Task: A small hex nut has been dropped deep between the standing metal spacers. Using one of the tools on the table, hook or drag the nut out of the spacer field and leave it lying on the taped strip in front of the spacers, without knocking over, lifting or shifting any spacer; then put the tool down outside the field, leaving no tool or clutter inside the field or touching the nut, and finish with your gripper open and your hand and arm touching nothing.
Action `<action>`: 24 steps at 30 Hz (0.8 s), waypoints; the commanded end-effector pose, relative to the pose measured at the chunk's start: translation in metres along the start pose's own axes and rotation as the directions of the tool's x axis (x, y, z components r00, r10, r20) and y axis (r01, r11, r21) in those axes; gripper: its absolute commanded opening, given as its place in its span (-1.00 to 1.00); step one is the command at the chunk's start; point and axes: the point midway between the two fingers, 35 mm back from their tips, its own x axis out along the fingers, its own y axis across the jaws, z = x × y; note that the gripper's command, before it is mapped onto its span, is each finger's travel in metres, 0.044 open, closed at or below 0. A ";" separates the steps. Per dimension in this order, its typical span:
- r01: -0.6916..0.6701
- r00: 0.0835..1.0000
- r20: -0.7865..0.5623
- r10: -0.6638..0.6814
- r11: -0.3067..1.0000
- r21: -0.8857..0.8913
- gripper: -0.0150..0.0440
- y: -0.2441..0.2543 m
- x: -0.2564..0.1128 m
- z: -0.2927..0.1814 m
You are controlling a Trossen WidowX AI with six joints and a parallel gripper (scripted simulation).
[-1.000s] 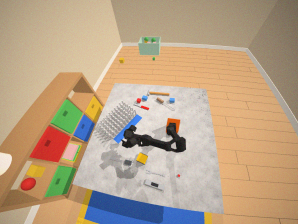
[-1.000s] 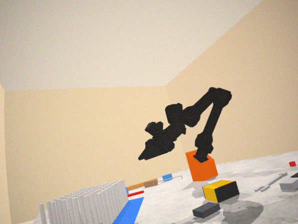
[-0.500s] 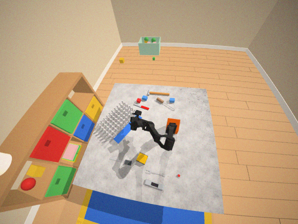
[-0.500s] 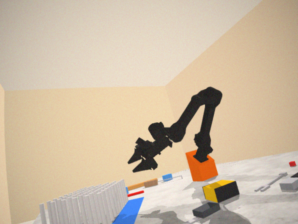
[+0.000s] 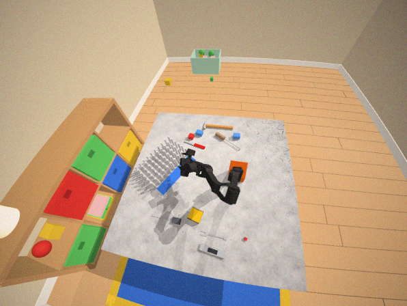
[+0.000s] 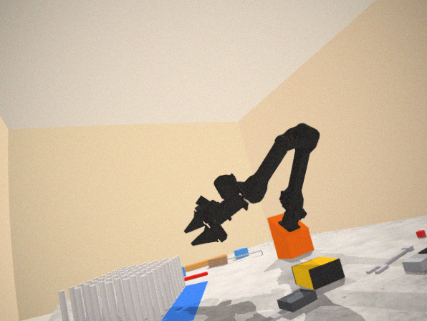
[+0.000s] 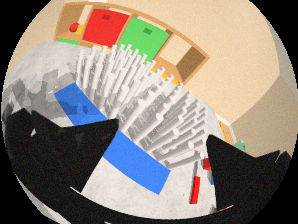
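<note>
The standing metal spacers (image 5: 157,165) (image 6: 123,291) (image 7: 142,111) form a dense upright field. The blue taped strip (image 5: 168,182) (image 6: 190,297) (image 7: 135,156) lies along their front. I cannot make out the nut. My gripper (image 5: 184,160) (image 6: 188,238) (image 7: 164,132) is open and empty, in the air above the strip and the field's near edge. A thin tool with a red handle (image 5: 199,146) (image 6: 196,276) (image 7: 195,190) lies beyond the field's end. A thin-rodded tool with a dark grey handle (image 5: 176,220) (image 6: 297,300) lies beside the yellow block.
A hammer (image 5: 219,127), a brown-handled tool (image 5: 220,136) (image 6: 218,261), red and blue blocks lie at the back. The yellow block (image 5: 195,215) (image 6: 314,266), a slim grey tool (image 5: 213,235) (image 6: 394,259) and a grey case (image 5: 203,250) lie nearer. My arm stands on an orange base (image 6: 294,245).
</note>
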 end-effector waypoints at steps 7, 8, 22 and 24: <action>-0.004 1.000 0.002 0.004 1.000 -0.006 1.00 0.000 0.000 0.000; -0.004 1.000 0.002 0.004 1.000 -0.006 1.00 0.000 0.000 0.000; 0.299 0.951 -0.236 -0.199 0.782 0.547 1.00 -0.088 0.035 -0.026; 0.403 0.915 -0.320 -0.247 0.612 0.680 1.00 -0.118 0.042 -0.039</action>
